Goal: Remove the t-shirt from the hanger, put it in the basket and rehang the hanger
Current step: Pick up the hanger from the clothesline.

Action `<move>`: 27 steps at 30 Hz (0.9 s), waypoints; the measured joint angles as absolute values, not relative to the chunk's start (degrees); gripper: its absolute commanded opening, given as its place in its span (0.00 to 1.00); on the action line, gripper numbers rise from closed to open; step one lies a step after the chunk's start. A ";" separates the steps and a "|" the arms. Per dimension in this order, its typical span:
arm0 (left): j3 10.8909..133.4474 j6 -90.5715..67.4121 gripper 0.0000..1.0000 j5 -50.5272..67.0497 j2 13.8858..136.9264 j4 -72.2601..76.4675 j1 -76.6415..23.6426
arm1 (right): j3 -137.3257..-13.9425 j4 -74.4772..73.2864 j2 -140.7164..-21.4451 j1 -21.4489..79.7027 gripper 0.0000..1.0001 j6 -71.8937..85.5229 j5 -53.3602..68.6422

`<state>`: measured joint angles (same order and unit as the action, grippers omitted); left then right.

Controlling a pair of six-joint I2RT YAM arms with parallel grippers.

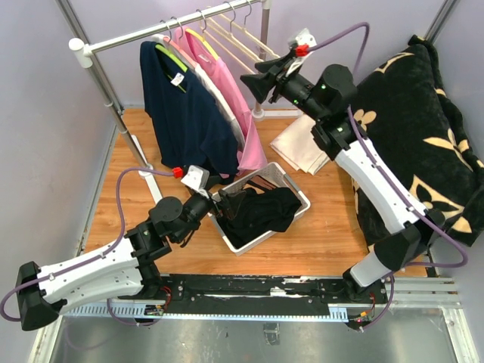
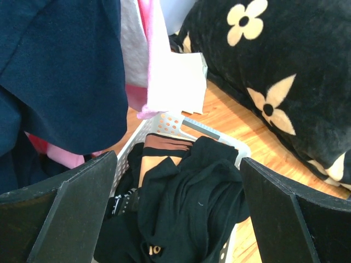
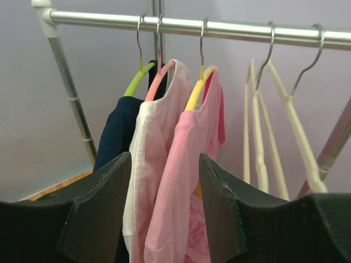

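A pink t-shirt [image 3: 181, 181] hangs on a yellow hanger [image 3: 197, 90] from the metal rail [image 3: 230, 27]. Left of it hang a pale shirt [image 3: 147, 159] on a salmon hanger and a navy t-shirt [image 3: 112, 137] on a green hanger. My right gripper [image 3: 164, 208] is open and empty, with the pink t-shirt's shoulder just ahead between its jaws; in the top view the right gripper [image 1: 253, 79] sits right of the pink t-shirt [image 1: 243, 125]. My left gripper [image 2: 178, 208] is open and empty above black clothes [image 2: 192, 203] in a white basket [image 2: 164, 121].
Empty cream hangers [image 3: 285, 109] hang on the rail to the right. A black floral blanket [image 1: 423, 128] fills the right side. A folded beige cloth [image 1: 302, 147] lies on the wooden floor. The rack's slanted post [image 1: 113, 106] stands at the left. The basket [image 1: 299, 189] sits mid-floor.
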<state>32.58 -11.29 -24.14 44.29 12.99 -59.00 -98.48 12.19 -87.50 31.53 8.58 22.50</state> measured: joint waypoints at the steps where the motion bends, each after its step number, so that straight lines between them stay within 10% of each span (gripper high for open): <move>1: 32.58 -11.46 1.00 -24.14 43.90 12.97 -59.02 | -98.91 11.66 -88.55 31.70 0.53 8.51 22.50; 27: 30.09 -11.86 1.00 -24.95 37.74 12.67 -59.00 | -109.80 6.42 -103.55 38.17 0.39 3.51 12.27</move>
